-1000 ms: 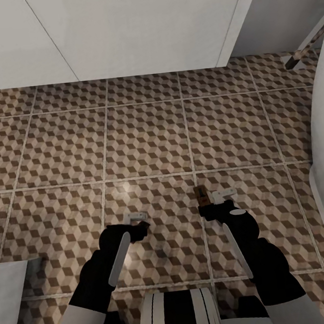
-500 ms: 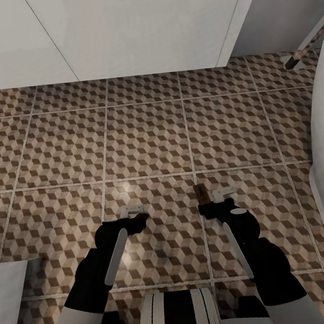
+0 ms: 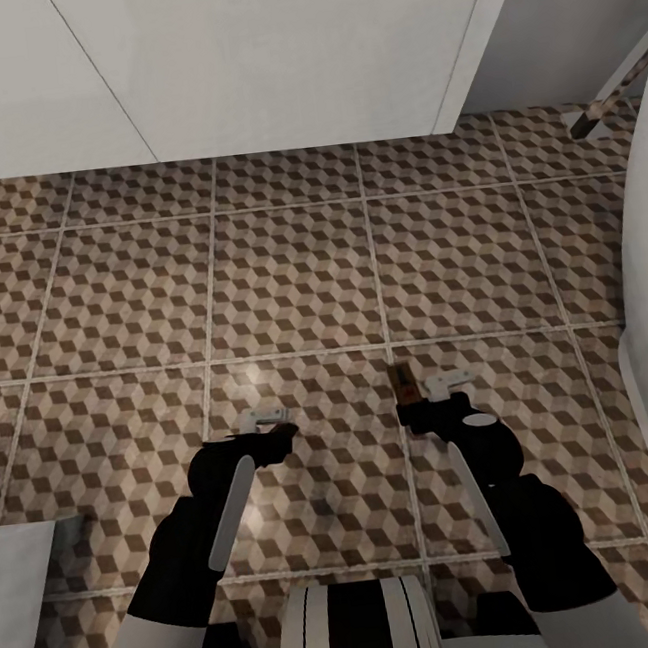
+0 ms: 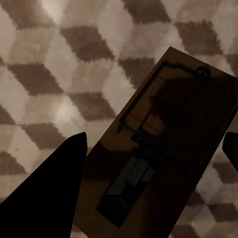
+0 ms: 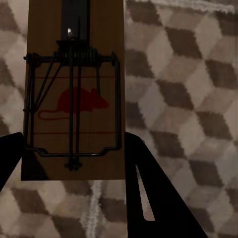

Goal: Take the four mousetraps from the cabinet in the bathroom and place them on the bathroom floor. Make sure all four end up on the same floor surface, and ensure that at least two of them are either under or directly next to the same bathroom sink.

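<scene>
as seen low over bathroom floor (image 3: 289, 278) | right gripper (image 3: 422, 411) closed, mousetrap (image 5: 74, 94) held between its fingers above tile | left gripper (image 4: 148, 163) holding second mousetrap (image 4: 163, 144) | light, stiff, thin; grip board edges, avoid wire.

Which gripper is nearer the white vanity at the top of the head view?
Roughly level, the right slightly nearer. The right gripper, with a mousetrap at its fingers, sits a touch closer to the vanity than the left gripper; several floor tiles separate both from it.
</scene>
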Motion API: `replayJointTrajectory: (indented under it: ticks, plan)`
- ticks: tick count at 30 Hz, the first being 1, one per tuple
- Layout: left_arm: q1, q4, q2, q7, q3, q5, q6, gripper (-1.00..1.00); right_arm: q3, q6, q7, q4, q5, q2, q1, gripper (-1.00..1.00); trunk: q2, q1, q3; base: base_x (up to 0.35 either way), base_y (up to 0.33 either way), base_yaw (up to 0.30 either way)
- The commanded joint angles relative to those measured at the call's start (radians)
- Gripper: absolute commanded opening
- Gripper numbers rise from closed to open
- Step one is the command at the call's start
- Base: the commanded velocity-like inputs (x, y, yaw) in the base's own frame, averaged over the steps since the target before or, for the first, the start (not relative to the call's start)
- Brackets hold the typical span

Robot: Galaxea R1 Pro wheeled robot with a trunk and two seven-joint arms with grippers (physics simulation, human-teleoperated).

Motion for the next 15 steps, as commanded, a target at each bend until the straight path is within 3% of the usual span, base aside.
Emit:
replayJointTrajectory:
  ticks: [1, 15]
  plan:
    - [0.000, -0.001, 0.000, 0.010, -0.001, 0.010, 0.003, -1.00, 0.001, 0.006, 0.000, -0.003, 0.004, 0.000, 0.000, -1.00, 0.000, 0.000, 0.000, 0.000, 0.000, 0.000]
    - [0.000, -0.003, -0.002, 0.010, -0.001, 0.010, 0.003, -1.00, 0.002, 0.007, 0.000, -0.008, 0.004, -0.001, 0.000, -1.00, 0.000, 0.000, 0.000, 0.000, 0.000, 0.000]
